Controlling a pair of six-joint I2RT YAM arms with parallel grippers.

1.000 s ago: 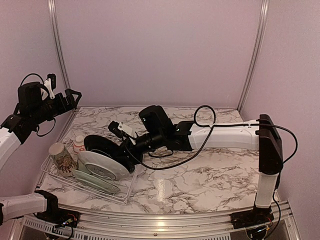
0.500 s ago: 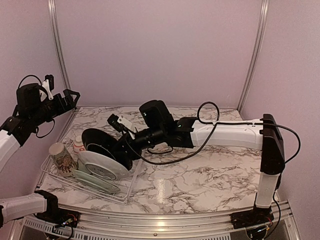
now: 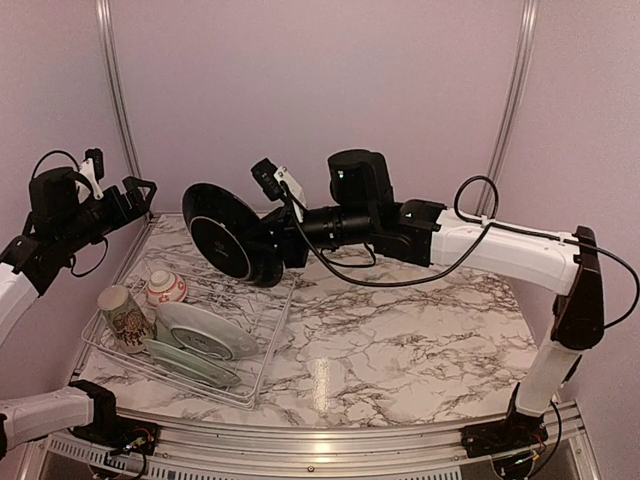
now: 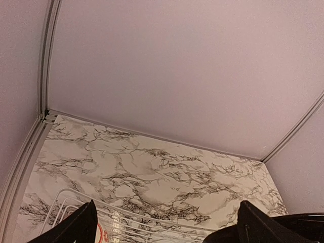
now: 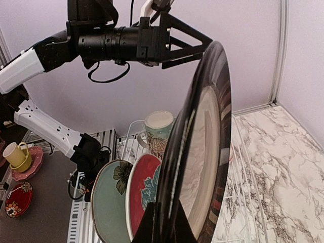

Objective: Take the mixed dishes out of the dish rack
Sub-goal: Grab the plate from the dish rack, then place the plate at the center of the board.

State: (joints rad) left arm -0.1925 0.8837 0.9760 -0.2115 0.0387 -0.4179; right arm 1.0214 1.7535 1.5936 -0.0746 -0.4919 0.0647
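Pinching the large black plate [image 3: 228, 232] on edge, right fingers [image 5: 162, 230] hold its face leftward; left fingers [image 4: 76, 230] spread.

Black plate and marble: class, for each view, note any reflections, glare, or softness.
Right wrist view: the glossy black plate mirrors the marble table. Top external view: a pale glare streak lies on the table's near middle. Left wrist view: the left pincer shows only dark, soft-edged fingers.
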